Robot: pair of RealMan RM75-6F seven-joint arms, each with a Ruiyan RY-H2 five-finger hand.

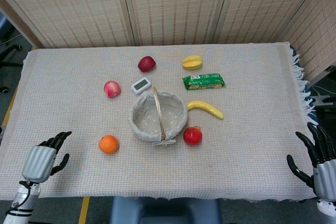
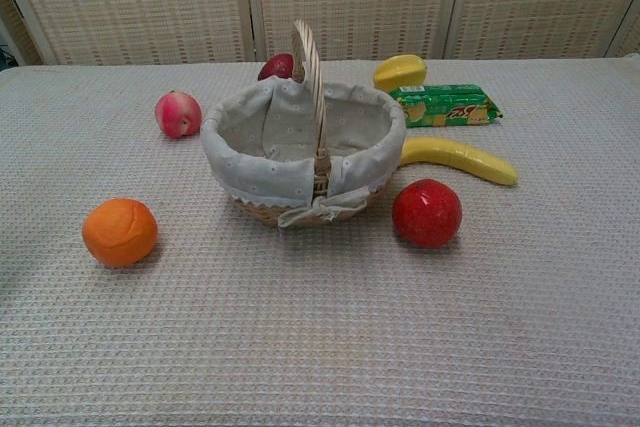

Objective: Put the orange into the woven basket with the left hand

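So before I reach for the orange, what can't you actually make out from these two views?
- Dark red fruit: chest view, mostly hidden behind the woven basket.
- White timer: display too small to read in head view; hidden by the basket in chest view.
- Left hand and right hand: absent from chest view.
- Orange: underside unseen.

From my station this reads as a staged lab or test room: beyond my left hand (image 1: 43, 160) the cloth-covered table (image 1: 252, 145) is boxed in by folding woven screens (image 1: 173, 6), with bare floor, yellow floor tape (image 1: 84, 211) and loose cables (image 1: 321, 98) at its edges.
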